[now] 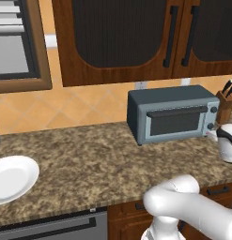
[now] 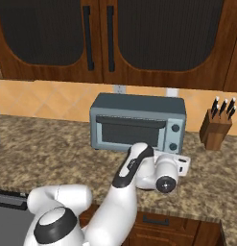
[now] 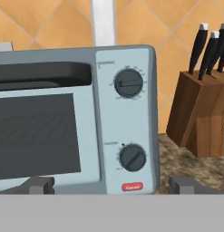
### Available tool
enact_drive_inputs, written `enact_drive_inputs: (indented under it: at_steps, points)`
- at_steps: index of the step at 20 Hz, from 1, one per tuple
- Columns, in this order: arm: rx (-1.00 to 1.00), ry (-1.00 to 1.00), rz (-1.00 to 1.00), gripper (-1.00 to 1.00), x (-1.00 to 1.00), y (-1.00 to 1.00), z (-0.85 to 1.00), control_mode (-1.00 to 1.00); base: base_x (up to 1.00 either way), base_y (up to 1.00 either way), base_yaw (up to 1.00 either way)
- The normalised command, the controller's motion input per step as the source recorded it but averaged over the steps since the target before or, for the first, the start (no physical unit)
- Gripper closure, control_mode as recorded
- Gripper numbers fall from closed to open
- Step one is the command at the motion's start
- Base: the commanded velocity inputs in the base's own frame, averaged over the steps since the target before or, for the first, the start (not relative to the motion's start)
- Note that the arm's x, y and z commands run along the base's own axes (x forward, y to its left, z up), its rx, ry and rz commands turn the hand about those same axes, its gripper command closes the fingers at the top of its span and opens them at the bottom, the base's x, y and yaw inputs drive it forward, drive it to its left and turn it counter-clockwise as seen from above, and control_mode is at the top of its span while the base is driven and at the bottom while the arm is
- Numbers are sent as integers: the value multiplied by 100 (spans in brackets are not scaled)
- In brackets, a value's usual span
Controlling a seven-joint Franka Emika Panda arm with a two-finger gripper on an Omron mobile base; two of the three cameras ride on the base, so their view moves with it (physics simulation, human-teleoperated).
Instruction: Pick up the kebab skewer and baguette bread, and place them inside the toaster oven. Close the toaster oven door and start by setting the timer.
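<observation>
Speckled brown granite makes up the counter point(image 1: 89, 159), backed by orange diagonal tiles and dark wood cabinets with black bar pulls. From the counter's front edge the glossy white arm bends at its elbow and reaches forward, its wrist level, holding the gripper point(image 2: 183, 165) just in front of the toaster oven point(image 2: 137, 121), toward its right-hand side. Its fingers point(image 3: 41, 185) stand spread wide, pinching nothing. That oven is a blue-grey metal box at the counter's back edge; the toaster oven door point(image 3: 38, 136), dark ribbed glass under a rounded black bar handle, is closed. Two round dark knobs point(image 3: 129, 83) and a small red button point(image 3: 132, 186) fill its pale right panel. Right of it stands a wooden knife block point(image 3: 202, 115). Near the counter's left front edge lies a smooth white plate point(image 1: 11, 179).
</observation>
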Motion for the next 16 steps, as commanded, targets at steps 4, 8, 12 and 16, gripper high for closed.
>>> enact_drive_inputs:
  at_steps: [4,8,12,16]
  points:
    - [0,6,0,-100,19,0,-7,-100,0,0,0]
    - [0,0,0,-100,35,-1,-22,-100,0,0,0]
    - [0,0,0,-100,18,-13,-28,-100,0,0,0]
    - [0,0,0,-100,14,-13,-17,-100,0,0,0]
